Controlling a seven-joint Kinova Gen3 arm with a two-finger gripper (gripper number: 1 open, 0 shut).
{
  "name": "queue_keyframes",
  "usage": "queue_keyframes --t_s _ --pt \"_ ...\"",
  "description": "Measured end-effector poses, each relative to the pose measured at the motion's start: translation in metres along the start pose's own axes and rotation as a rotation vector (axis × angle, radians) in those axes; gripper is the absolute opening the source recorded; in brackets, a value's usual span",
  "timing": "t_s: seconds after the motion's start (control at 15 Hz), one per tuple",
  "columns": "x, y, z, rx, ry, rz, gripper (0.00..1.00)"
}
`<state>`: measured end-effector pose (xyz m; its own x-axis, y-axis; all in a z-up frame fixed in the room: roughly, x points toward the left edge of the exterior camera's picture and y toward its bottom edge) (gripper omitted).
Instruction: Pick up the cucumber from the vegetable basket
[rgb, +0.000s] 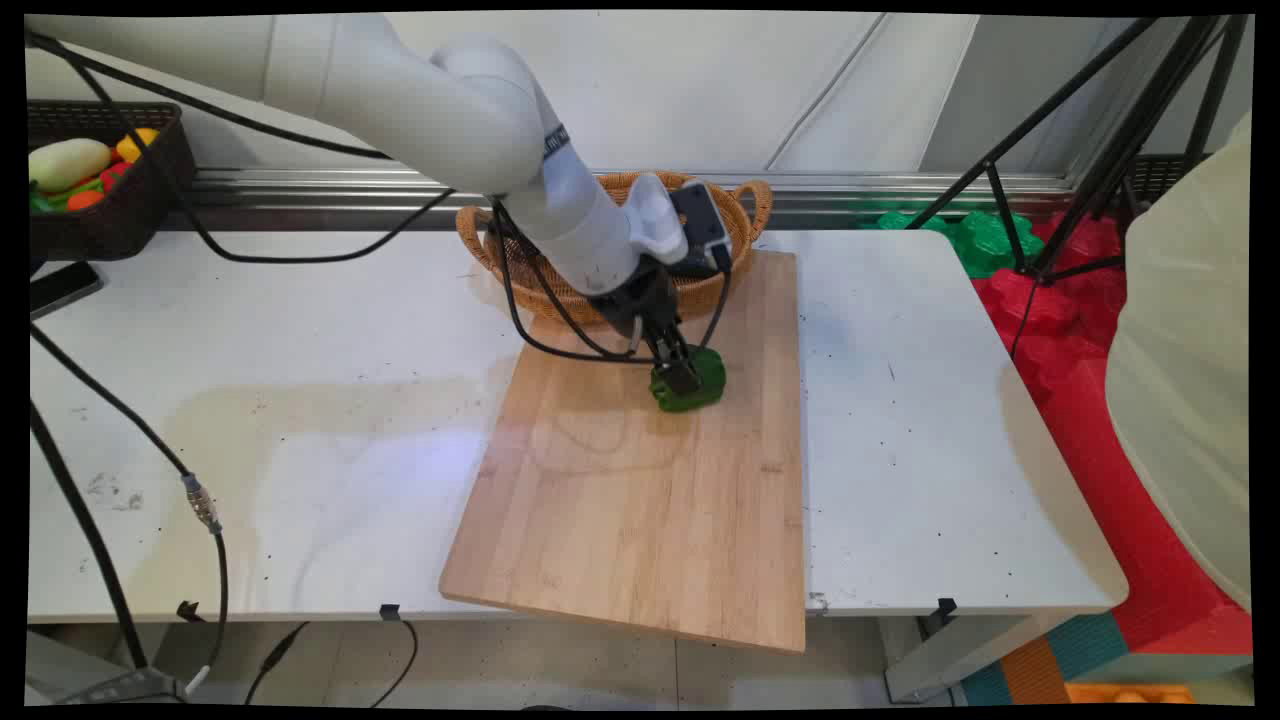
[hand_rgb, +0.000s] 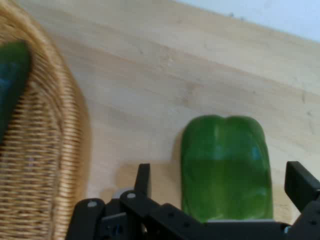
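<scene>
A green bell pepper (rgb: 700, 385) lies on its side on the far part of a wooden cutting board (rgb: 640, 500). My gripper (rgb: 683, 375) is lowered over it. In the hand view the pepper (hand_rgb: 225, 175) sits between the two fingers of the gripper (hand_rgb: 220, 182), which is open, with a gap on each side. A wicker basket (rgb: 480, 240) stands just behind the board. Its rim (hand_rgb: 45, 150) fills the left of the hand view, and something dark green (hand_rgb: 12, 75) lies inside it.
A dark basket (rgb: 150, 190) of toy vegetables stands at the table's far left, with a black device (rgb: 60, 285) beside it. Black cables trail over the left of the table. A tripod (rgb: 1080, 150) and red and green mats are off the right side.
</scene>
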<state>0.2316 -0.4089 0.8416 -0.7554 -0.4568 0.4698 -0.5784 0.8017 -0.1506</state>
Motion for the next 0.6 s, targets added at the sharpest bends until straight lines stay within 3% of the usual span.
queue_keyframes --t_s 0.27,0.6 --pt "0.005 -0.012 -0.027 0.021 0.057 0.007 1.00" --pt "0.002 -0.046 -0.073 0.067 0.126 0.004 1.00"
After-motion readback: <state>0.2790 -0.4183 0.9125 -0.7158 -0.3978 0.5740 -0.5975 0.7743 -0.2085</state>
